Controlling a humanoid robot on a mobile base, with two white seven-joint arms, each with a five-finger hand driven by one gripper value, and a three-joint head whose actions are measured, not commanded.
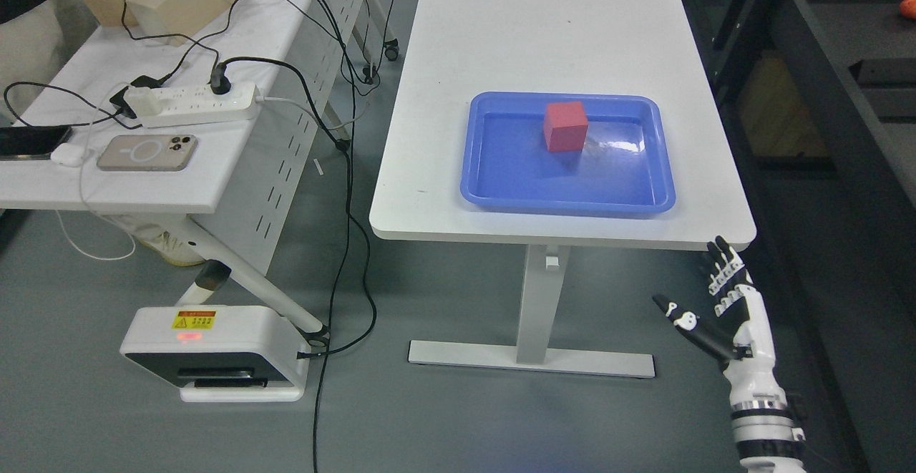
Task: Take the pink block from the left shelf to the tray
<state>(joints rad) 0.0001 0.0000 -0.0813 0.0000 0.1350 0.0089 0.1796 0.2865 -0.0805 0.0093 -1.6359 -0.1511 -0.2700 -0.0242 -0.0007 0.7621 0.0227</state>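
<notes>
Block: a pinkish-red cube (565, 127) sits inside the blue tray (501, 197), toward its far side and near the middle, upright with one edge turned slightly toward the camera; nothing touches it.
Tray: shallow, rectangular and glossy, it rests on the near end of the white table (544, 22), close to the front edge, with a glare patch just right of the cube.
Right hand: the black-and-white robot hand (715, 308) rises from the lower right corner, below and just off the table's front right corner, fingers (723, 272) extended and thumb splayed to the left, holding nothing.
Left arm: out of the picture.
Side desk: a second white desk (107, 194) at left carries a white power strip (193, 101) with black plugs and trailing cables, a phone in a clear case (147, 152) lying face down, a white charging plug (68, 154) and a dark phone (28, 142) at the edge.
Floor: a white and black device (215, 351) with a yellow warning label stands on the grey floor under the side desk, a black cable running to it.
Right edge: dark shelving (823, 65) runs along the table's right side.
</notes>
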